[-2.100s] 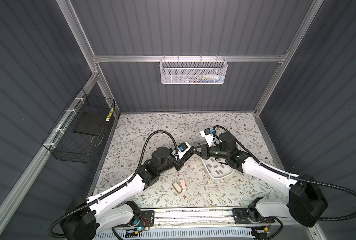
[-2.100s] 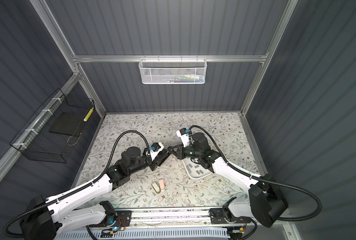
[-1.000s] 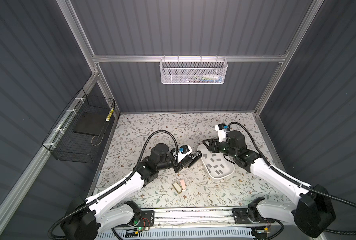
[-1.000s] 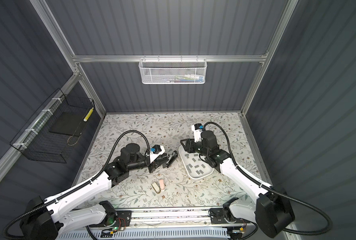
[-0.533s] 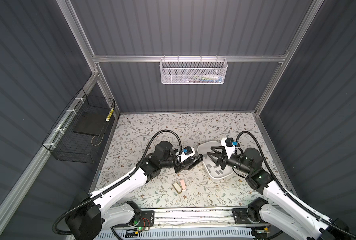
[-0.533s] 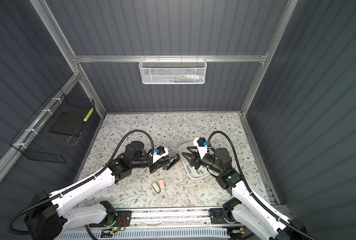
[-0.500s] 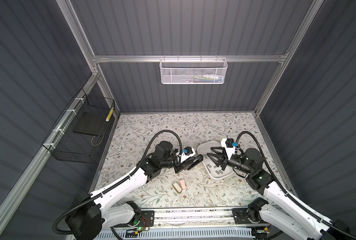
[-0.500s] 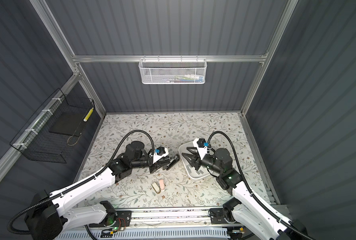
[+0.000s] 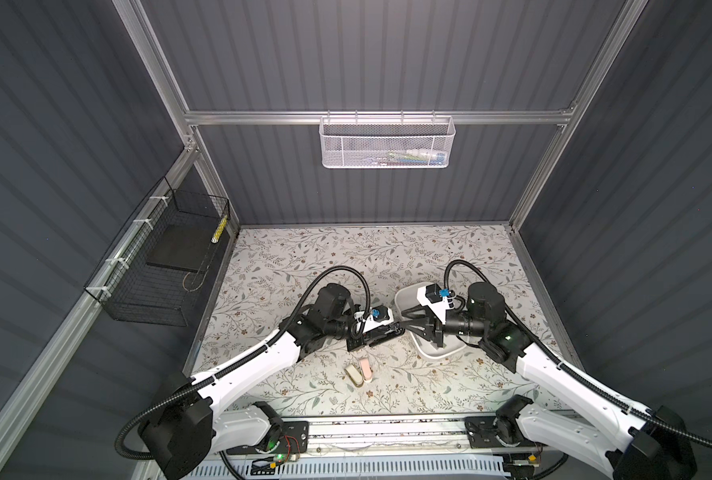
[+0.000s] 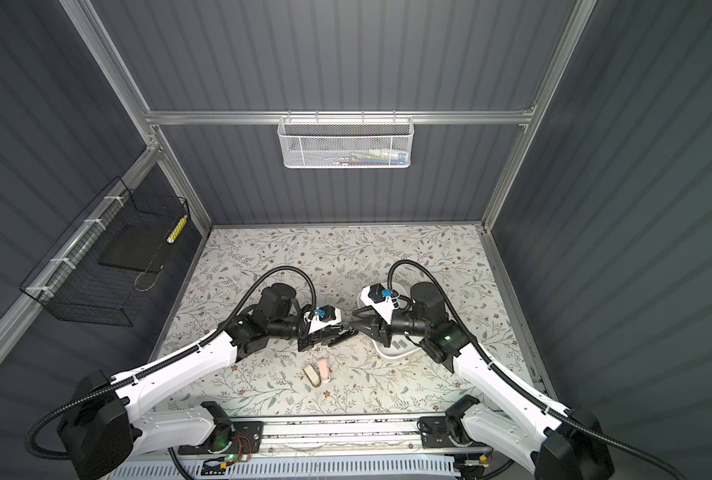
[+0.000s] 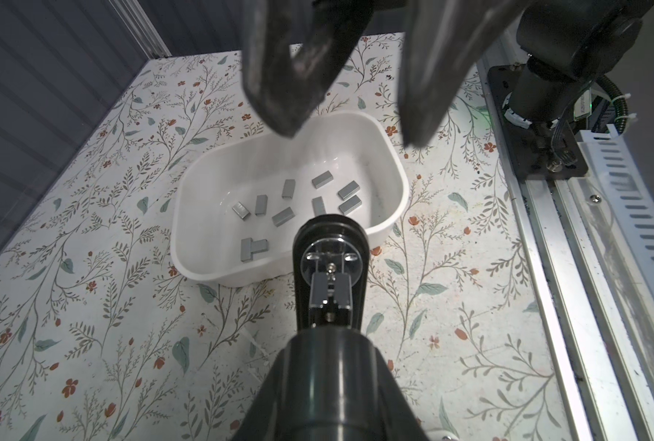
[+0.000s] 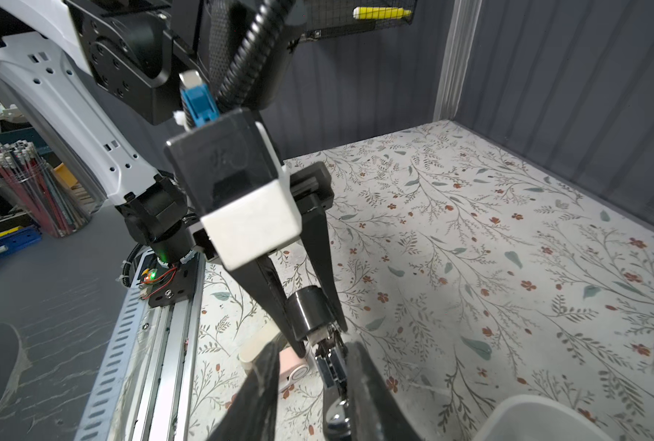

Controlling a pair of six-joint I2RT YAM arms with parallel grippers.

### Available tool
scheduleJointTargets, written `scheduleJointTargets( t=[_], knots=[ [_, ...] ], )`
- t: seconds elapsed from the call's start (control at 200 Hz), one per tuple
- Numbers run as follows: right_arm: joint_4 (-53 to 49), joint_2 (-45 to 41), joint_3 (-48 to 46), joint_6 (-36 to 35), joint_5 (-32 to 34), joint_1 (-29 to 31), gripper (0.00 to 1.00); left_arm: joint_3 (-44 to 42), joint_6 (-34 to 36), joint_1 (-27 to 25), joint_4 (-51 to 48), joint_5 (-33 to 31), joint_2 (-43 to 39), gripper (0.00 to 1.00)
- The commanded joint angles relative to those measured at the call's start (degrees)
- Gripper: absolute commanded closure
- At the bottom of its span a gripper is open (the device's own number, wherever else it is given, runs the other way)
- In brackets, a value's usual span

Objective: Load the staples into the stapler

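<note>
Nearest the front rail [image 9: 387,432], two small objects lie side by side on the flowered table [image 9: 304,257]: a beige one [image 9: 352,372] and a pink one [image 9: 366,369], close against each other.

Beyond them, over the middle of the table, the two arms meet tip to tip. The left gripper [image 12: 305,319] is clamped on the stapler [image 11: 329,263], a small black tool with a rounded body. Its fingers [image 12: 319,248] press the body from both sides and hold it off the table. A narrow bright metal piece [image 12: 331,368] sticks out of the stapler's free end toward the right arm. The right gripper [image 12: 314,376] stands astride that piece with its jaws apart. One finger is right at it, though I cannot tell whether it touches, and the other is clear of it.

Just behind sits the white tray [image 11: 188,244], partly covered by the right wrist in both top views. The staples [image 11: 282,216] lie loose on its floor. They are about ten small, flat, dull grey rectangular strips, turned every which way and mostly apart, with two meeting in a T near one end.

Farthest off, a white mesh basket [image 9: 387,145] hangs on the back wall and a black wire basket [image 9: 159,270] on the left wall.
</note>
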Motion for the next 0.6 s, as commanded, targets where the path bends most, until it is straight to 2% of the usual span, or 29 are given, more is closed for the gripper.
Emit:
scheduleJointTargets(
  t=[0.0, 0.16, 0.365, 0.595],
  knots=[
    [-2.7, 1.1, 1.5, -2.2, -2.5, 0.3, 0.67, 0.8, 2.0, -0.2, 3.1, 1.4, -2.9, 1.0],
    [-5.8, 4.1, 3.6, -4.0, -4.7, 0.3, 0.71, 1.7, 3.5, -0.2, 1.2, 3.8, -3.7, 1.0],
    [-5.0, 5.7, 3.6, -4.4, -7.1, 0.8, 0.71, 2.2, 4.4, -0.2, 0.2, 5.1, -3.0, 1.0],
    [-7.7, 8.4, 4.9, -6.6, -5.2, 2.1, 0.71, 3.0, 3.8, -0.2, -1.0, 6.8, -2.7, 1.0]
  ],
)
